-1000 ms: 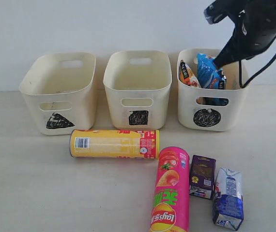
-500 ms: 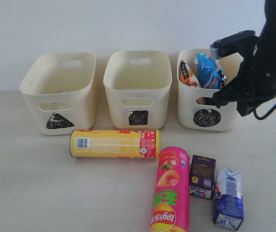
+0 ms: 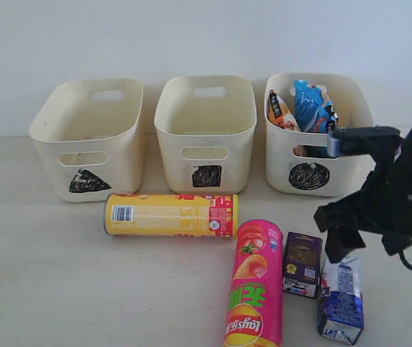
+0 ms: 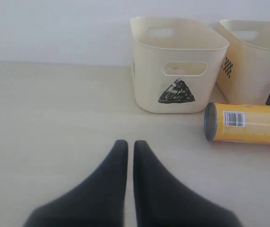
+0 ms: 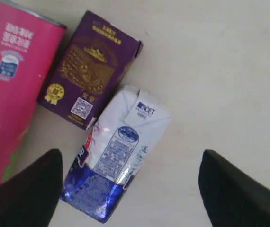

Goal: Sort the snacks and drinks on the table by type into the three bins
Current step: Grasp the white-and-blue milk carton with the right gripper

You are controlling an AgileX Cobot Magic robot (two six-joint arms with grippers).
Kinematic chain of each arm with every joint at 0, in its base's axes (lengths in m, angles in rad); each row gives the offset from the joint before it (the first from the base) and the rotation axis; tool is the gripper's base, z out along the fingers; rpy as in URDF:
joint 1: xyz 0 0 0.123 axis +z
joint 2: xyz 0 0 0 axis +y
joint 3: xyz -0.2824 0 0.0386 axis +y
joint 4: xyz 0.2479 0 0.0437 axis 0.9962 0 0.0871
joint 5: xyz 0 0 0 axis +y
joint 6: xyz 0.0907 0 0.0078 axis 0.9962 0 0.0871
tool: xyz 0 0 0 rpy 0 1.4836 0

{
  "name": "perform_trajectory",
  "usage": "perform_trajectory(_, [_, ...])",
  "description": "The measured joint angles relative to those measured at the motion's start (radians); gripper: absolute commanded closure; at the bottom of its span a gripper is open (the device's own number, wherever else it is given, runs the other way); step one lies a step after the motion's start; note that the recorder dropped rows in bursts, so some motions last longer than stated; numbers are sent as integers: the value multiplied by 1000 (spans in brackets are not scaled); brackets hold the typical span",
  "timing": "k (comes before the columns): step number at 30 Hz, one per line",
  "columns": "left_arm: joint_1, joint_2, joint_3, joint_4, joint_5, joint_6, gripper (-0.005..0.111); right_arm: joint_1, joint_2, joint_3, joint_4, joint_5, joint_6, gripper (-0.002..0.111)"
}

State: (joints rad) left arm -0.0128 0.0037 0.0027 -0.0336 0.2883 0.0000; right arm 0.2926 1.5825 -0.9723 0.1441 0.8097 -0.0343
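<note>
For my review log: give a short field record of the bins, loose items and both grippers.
circle bin: holds orange-white-black bag and blue-black bag
square bin, triangle bin: no items visible inside
lying on table: yellow can, pink can, purple carton, blue-and-white carton
right gripper: open, above blue-and-white carton
left gripper: shut, holding nothing

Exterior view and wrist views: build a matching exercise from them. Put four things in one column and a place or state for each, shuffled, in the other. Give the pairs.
Column one:
1. yellow chip can
2. blue-and-white carton
3. blue-black bag
4. left gripper

Column two:
A. inside the circle-marked bin
B. shut, holding nothing
C. on its side in front of the square-marked bin
D. lying flat under the open right gripper

Pairs: 1-C, 2-D, 3-A, 4-B
</note>
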Motion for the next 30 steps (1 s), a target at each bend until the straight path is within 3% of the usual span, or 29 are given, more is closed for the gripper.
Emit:
perform_trajectory(8, [0,0,0,0,0,0,103,75,0,108,25,-95,8,38])
perform_trajectory(14, [0,0,0,0,0,0,103,145,30,110,-70,-134,163,38])
perform_trajectory(27, [0,0,0,0,0,0,103,147,155,112,-144,-165,245,39])
perform_trajectory(30, [0,0,0,0,0,0,103,147,172,112,-155,-171,245,46])
